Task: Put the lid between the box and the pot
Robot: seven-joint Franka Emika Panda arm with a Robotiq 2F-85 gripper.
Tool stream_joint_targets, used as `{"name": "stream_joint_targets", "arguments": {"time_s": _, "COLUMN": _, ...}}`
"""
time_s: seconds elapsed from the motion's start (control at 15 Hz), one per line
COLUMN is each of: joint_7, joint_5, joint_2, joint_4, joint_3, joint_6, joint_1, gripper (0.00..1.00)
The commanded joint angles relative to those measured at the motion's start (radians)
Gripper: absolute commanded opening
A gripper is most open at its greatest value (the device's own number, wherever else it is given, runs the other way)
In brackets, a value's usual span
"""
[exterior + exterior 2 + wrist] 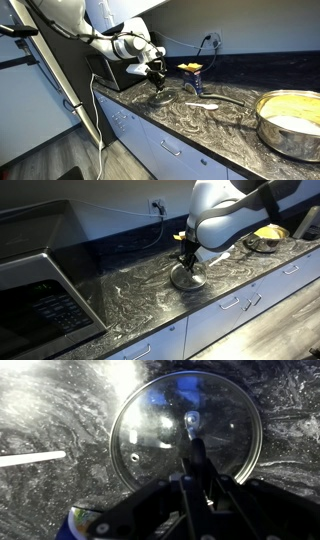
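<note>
The glass lid (163, 98) is just above the dark marbled counter, and it also shows in the other exterior view (187, 278). In the wrist view the lid (150, 435) fills the middle, its small knob (192, 422) between my fingertips. My gripper (156, 74) (186, 252) (197, 452) holds the lid by its knob, just above the counter. The dark blue box (192, 74) stands just behind the lid. The big steel pot (290, 122) sits far along the counter, and a part of it shows in the other exterior view (264, 242).
A white spoon (203, 105) (30, 458) lies on the counter between the lid and the pot. A large black appliance (40, 295) stands at the counter's other end. A cable runs from a wall socket (213, 42). The counter's front edge (150, 118) is close by.
</note>
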Motion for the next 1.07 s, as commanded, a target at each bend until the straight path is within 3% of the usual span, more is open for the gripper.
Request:
{"name": "stream_joint_targets", "arguments": {"time_s": 0.0, "joint_7": 0.046, "joint_5": -0.017, "joint_2": -0.135, "joint_4": -0.069, "joint_3": -0.020, "joint_6": -0.090, "joint_1": 0.003, "gripper": 0.04}}
{"name": "stream_joint_targets", "arguments": {"time_s": 0.33, "joint_7": -0.042, "joint_5": 0.068, "joint_2": -0.305, "joint_4": -0.116, "joint_3": 0.026, "joint_6": -0.338, "joint_1": -0.052, "gripper": 0.04}}
{"name": "stream_joint_targets", "arguments": {"time_s": 0.53, "joint_7": -0.053, "joint_5": 0.091, "joint_2": -0.419, "joint_4": -0.149, "joint_3": 0.030, "joint_6": -0.410, "joint_1": -0.070, "gripper": 0.04}}
{"name": "stream_joint_targets", "arguments": {"time_s": 1.0, "joint_7": 0.113, "joint_5": -0.041, "joint_2": -0.635, "joint_4": -0.277, "joint_3": 0.005, "joint_6": -0.236, "joint_1": -0.145, "gripper": 0.04}}
